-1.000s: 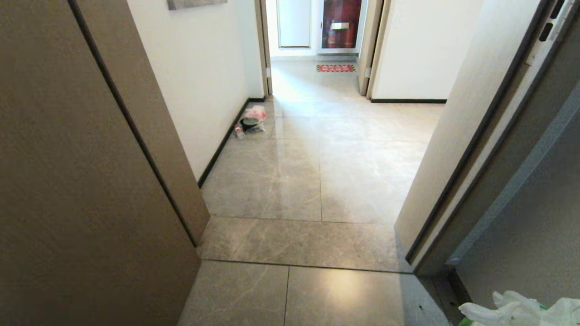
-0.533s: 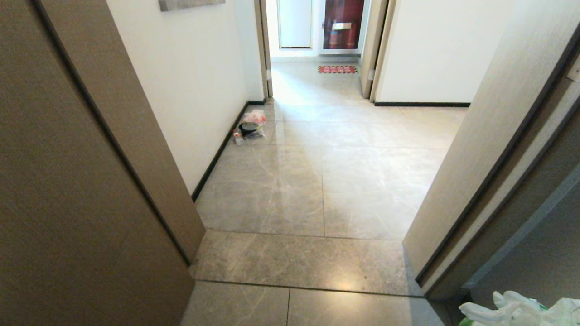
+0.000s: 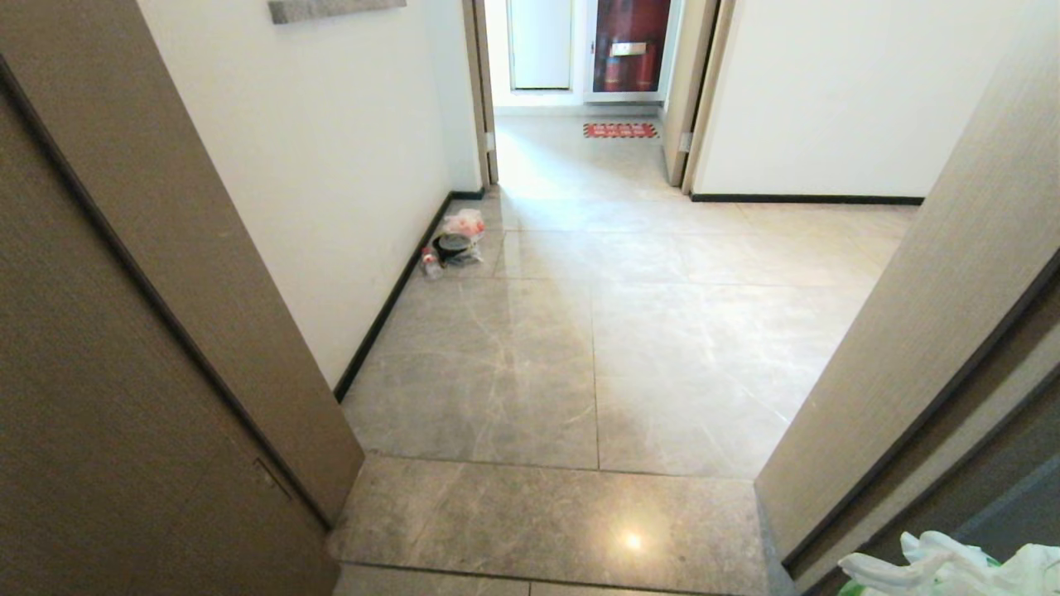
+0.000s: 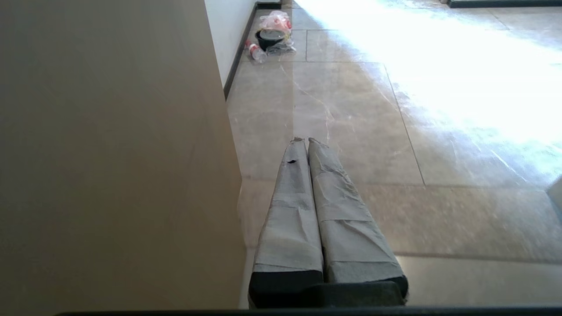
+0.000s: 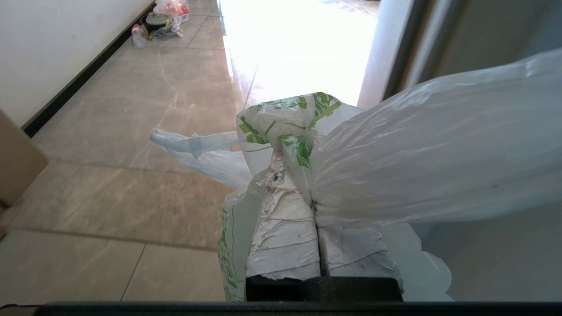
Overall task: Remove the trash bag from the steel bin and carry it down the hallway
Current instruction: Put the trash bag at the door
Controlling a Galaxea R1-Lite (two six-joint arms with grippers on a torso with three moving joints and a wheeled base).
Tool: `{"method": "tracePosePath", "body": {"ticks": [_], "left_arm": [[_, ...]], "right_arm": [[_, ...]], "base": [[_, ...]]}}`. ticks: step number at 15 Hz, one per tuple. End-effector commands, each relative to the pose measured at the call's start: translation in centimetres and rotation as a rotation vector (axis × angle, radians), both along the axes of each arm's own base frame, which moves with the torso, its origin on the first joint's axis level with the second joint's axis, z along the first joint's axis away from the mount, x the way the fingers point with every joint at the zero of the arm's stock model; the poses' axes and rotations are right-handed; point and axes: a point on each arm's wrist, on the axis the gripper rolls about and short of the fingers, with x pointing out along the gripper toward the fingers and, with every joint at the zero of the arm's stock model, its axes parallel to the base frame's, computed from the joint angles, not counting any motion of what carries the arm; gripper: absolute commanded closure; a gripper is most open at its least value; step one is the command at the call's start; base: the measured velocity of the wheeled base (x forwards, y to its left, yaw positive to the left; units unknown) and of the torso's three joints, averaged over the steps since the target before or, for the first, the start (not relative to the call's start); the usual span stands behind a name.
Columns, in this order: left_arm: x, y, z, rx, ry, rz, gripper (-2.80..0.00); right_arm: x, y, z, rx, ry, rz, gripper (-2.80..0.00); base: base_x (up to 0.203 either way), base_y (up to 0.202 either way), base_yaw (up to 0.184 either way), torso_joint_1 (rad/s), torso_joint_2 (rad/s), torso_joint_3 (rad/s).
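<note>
Trash bag (image 5: 395,162), white with green print, clamped in right gripper (image 5: 314,173) at hallway (image 3: 580,348) doorway; left gripper (image 4: 306,141) closed, empty

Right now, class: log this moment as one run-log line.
right gripper: shut on trash bag | left gripper: shut, empty | hallway: ahead through doorway | clear bag of rubbish: by left wall

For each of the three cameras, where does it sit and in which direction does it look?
Head: high up, looking down the hallway floor; only the trash bag shows.
Left wrist: behind the shut, empty left gripper, facing the floor.
Right wrist: behind the right gripper, shut on the trash bag.
All three share the rubbish pile by the wall.
</note>
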Motion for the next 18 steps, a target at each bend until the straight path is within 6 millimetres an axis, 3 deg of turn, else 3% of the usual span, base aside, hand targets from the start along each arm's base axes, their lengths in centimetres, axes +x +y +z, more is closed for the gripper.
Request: {"method": "tracePosePath", "body": {"ticks": [1, 18], "left_arm": [[0.01, 0.0, 0.01, -0.001, 0.001, 0.0, 0.0], [0.01, 0.0, 0.01, -0.001, 0.001, 0.0, 0.0]], "right_arm": [[-0.29, 0.0, -0.09, 0.0, -0.039, 0.001, 0.0], [-0.29, 0.0, -0.09, -0.002, -0.039, 0.001, 0.0]], "base": [[0.195, 0.0, 0.001, 0.002, 0.01, 0.002], [0.193, 0.0, 0.001, 0.002, 0.0, 0.003]]}}
